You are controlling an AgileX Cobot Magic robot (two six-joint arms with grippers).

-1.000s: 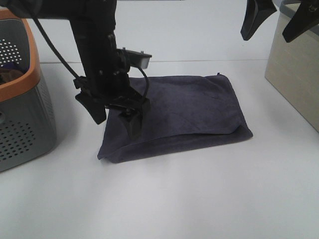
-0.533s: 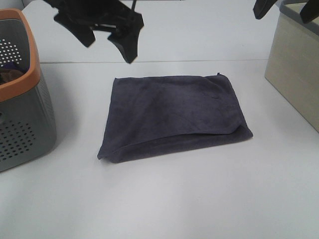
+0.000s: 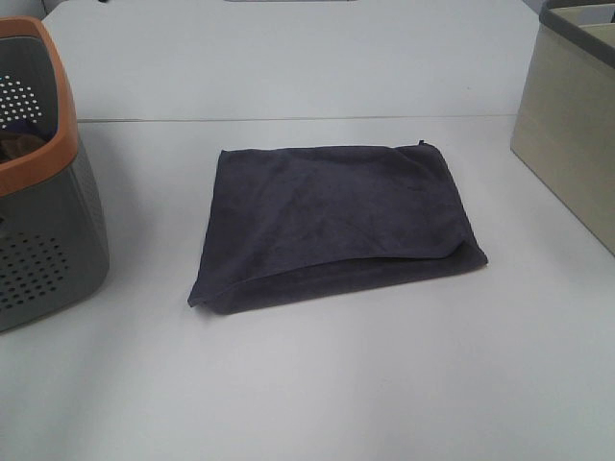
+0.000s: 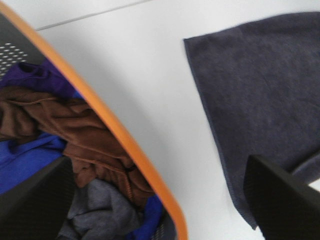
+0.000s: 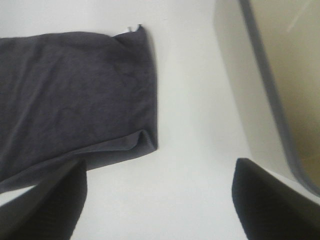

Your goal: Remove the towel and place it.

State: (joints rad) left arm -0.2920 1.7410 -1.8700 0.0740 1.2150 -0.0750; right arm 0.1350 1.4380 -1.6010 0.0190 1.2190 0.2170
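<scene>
- One towel [image 3: 332,223], dark charcoal, lies folded flat on the white table [image 3: 317,384], between the basket [image 3: 43,192] on the left and the beige bin [image 3: 567,125] on the right, touching neither.
- Nothing holds or touches the towel.
- One grey perforated basket with orange rim; one beige bin with grey rim.
- The high view shows neither arm and little of the basket's contents.
- The left wrist view looks into the basket: brown [image 4: 85,135], blue [image 4: 25,157], purple and grey cloths are heaped inside.
- Left gripper [image 4: 160,200]: two dark fingers spread wide, one over the basket, one over the towel's edge; released, grasping nothing.
- Right gripper [image 5: 160,200]: two fingers spread wide above bare table, between towel corner and bin; released, grasping nothing.
- The right wrist view alone shows a small pale tag [image 5: 131,29] at one towel corner.
</scene>
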